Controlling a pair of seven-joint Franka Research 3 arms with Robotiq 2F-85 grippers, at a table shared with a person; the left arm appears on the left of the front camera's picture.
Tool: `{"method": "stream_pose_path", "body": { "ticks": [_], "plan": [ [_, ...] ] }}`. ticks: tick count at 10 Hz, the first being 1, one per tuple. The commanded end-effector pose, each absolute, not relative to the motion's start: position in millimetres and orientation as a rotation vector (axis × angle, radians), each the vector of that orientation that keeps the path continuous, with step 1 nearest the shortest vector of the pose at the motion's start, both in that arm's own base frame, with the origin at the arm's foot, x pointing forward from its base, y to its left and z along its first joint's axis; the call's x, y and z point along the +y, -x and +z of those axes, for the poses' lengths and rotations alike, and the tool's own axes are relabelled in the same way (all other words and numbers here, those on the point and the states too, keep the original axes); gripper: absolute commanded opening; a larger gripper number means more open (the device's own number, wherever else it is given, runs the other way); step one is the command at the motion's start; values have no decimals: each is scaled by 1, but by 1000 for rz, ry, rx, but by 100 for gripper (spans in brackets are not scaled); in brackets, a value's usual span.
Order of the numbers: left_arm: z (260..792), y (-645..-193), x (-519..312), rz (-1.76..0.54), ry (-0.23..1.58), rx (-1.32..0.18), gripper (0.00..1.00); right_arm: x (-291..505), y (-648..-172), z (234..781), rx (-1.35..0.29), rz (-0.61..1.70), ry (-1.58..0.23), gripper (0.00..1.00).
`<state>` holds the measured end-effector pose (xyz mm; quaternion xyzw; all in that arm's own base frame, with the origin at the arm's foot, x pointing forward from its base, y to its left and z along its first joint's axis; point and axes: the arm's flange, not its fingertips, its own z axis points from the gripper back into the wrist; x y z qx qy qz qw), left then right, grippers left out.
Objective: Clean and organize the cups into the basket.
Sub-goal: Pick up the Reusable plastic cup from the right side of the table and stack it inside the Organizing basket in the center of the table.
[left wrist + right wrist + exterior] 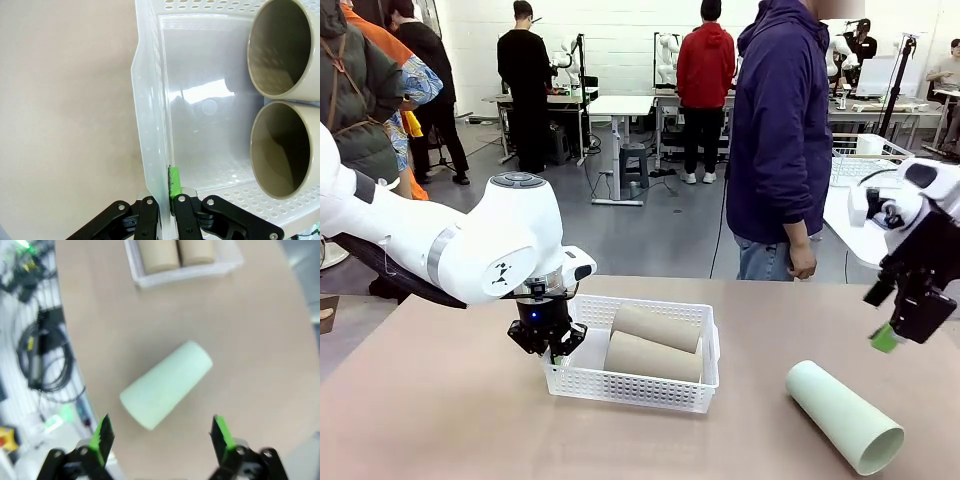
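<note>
Mint cup (167, 385) lies sideways below the wide-spread right gripper (161, 427)

2 beige cups (655, 326) in 1 basket (630, 392); 1 mint cup (840, 415) by the table's (450, 400) right edge; possibly 1 wire basket (865, 150) beyond.

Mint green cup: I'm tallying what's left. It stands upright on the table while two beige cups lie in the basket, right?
No. The mint green cup lies on its side on the table, not upright; the front view shows it. Two beige cups do lie in the basket.
</note>
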<state>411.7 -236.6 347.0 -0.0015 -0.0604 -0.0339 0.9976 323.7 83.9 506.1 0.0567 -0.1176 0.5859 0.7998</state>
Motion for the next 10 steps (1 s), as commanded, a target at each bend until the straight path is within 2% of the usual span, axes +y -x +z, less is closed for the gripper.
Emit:
{"method": "stream_pose_path", "body": {
  "ticks": [1,4,6,9,10],
  "plan": [
    [349,-411,-236,-70,1,-128,0,89,-330,517,-115,1190,-106,100],
    [349,-411,-236,-70,1,-128,0,109,-346,516,-15,1138,-77,100],
    [349,-411,-236,-70,1,-128,0,124,-359,504,-110,919,-187,100],
    [349,-411,-236,-70,1,-128,0,131,-369,481,-1,871,-42,100],
    [349,-411,-236,-70,1,-128,0,123,-365,492,-68,918,-138,100]
  ]
}}
